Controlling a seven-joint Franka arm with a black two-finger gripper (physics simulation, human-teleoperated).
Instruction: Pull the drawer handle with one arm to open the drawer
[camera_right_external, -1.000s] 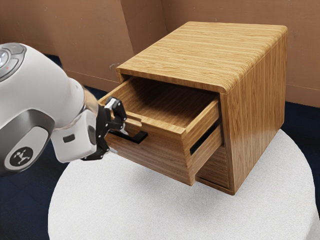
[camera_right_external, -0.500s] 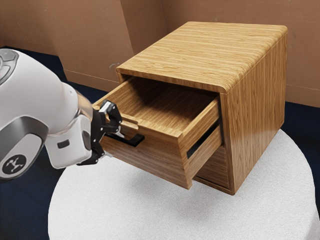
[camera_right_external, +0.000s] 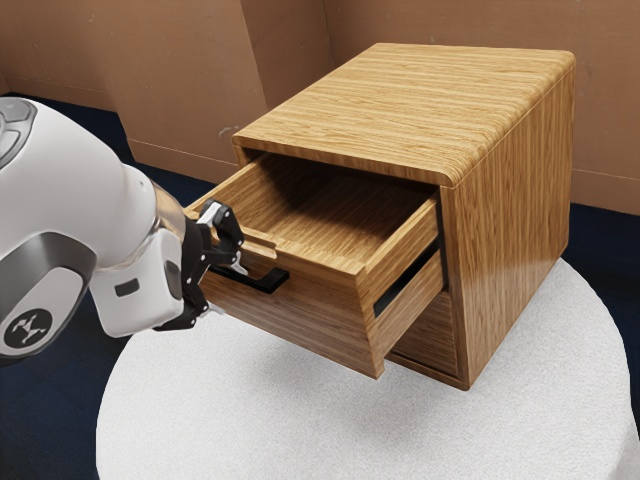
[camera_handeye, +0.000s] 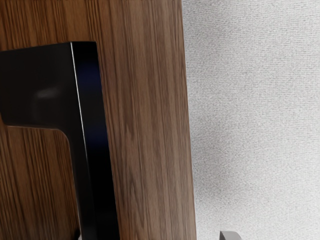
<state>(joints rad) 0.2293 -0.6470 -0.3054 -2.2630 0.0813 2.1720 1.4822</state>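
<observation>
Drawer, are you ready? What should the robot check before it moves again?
1. Drawer pulled out of the cabinet: ok, its wooden inside shows.
2. Gripper up at the black handle: ok.
3. Handle sitting on the drawer front: ok, seen close up in the wrist view.
4. Cabinet resting on the white table: ok.
5. Drawer out as far as it can go: cannot tell.
</observation>
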